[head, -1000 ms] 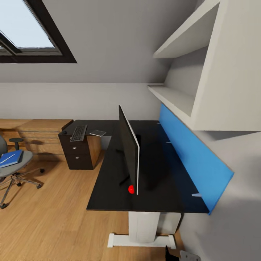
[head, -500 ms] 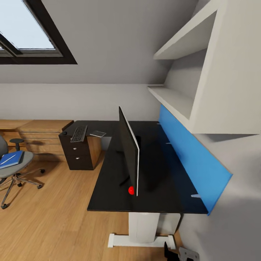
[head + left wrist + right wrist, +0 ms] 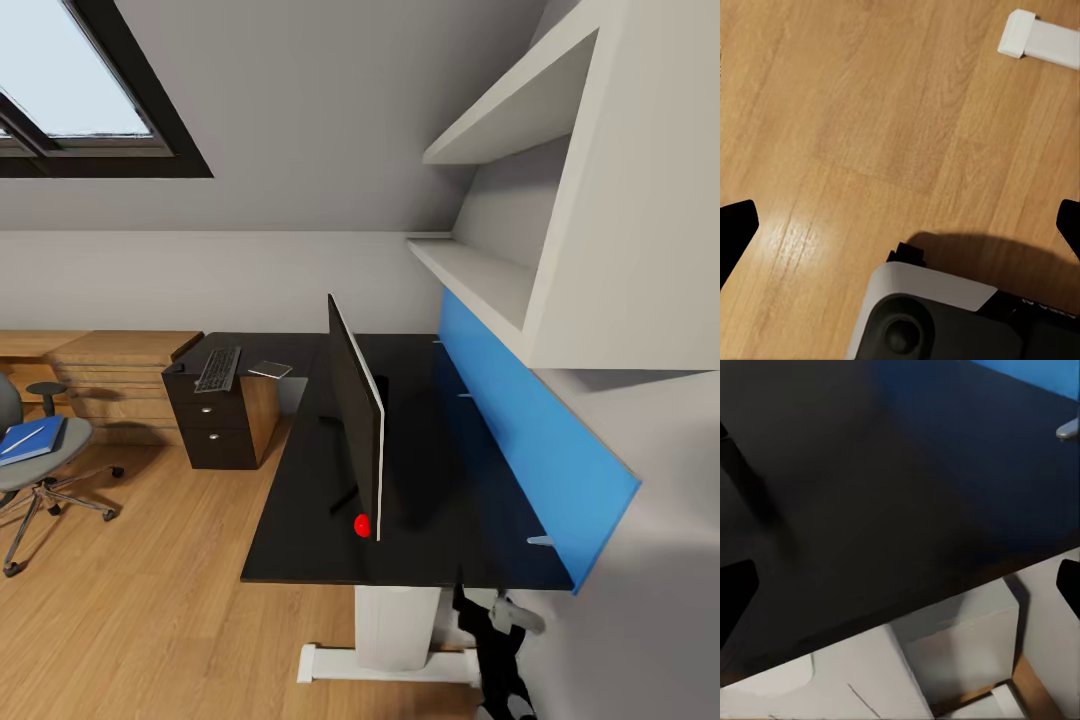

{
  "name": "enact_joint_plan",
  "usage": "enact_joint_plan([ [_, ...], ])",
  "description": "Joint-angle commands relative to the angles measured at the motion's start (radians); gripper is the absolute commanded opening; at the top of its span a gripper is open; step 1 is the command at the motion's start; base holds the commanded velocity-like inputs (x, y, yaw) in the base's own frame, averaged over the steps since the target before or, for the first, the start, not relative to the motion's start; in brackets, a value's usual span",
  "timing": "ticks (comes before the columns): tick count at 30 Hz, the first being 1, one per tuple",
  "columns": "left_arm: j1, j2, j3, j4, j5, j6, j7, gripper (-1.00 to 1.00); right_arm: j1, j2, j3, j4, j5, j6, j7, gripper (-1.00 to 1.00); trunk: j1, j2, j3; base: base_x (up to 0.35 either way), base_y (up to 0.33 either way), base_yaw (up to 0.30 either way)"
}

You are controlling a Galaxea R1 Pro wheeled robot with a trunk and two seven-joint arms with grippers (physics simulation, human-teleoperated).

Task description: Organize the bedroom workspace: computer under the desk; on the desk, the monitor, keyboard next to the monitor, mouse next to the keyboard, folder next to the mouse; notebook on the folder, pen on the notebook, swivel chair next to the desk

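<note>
The large thin black monitor [image 3: 356,420] stands edge-on upon the glossy black tabletop [image 3: 300,500], beyond the right tool [image 3: 497,640], which has just risen at its near edge, jaws spread, holding nothing.

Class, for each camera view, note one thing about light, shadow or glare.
Head view: the glossy desk reflects the monitor. Left wrist view: a soft dark shadow and pale sheen lie on the wooden floor. Right wrist view: the desk top mirrors the blue panel.
</note>
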Motion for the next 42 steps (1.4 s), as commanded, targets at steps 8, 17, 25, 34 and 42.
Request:
enact_joint_plan([
  [8,0.0,0.001,-0.001,-0.001,0.007,-0.013,0.003,1.0,-0.003,-0.08,0.007,-0.321,-0.004,0.256,-0.145,1.0,0.0,-0.001,-0.001,0.0,0.0,0.0],
  [17,0.0,0.001,0.0,-0.001,0.007,-0.015,0.003,1.0,-0.065,-0.114,0.005,-0.508,-0.005,0.581,-0.207,1.0,0.0,-0.001,-0.001,0.138,0.0,0.0],
  [25,0.0,0.0,0.0,0.001,0.007,-0.015,0.005,1.0,-0.089,-0.113,0.011,-0.529,-0.006,0.642,-0.209,1.0,0.0,-0.001,-0.001,0.297,0.0,0.0],
  [34,0.0,0.0,-0.001,0.003,0.007,-0.015,0.004,1.0,-0.091,-0.11,0.015,-0.531,-0.006,0.627,-0.212,1.0,0.0,-0.001,-0.001,0.269,0.0,0.0],
  [42,0.0,0.0,-0.001,0.006,0.007,-0.015,0.004,1.0,-0.091,-0.104,0.031,-0.529,-0.006,0.626,-0.214,1.0,0.0,-0.001,-0.001,0.023,0.0,0.172],
])
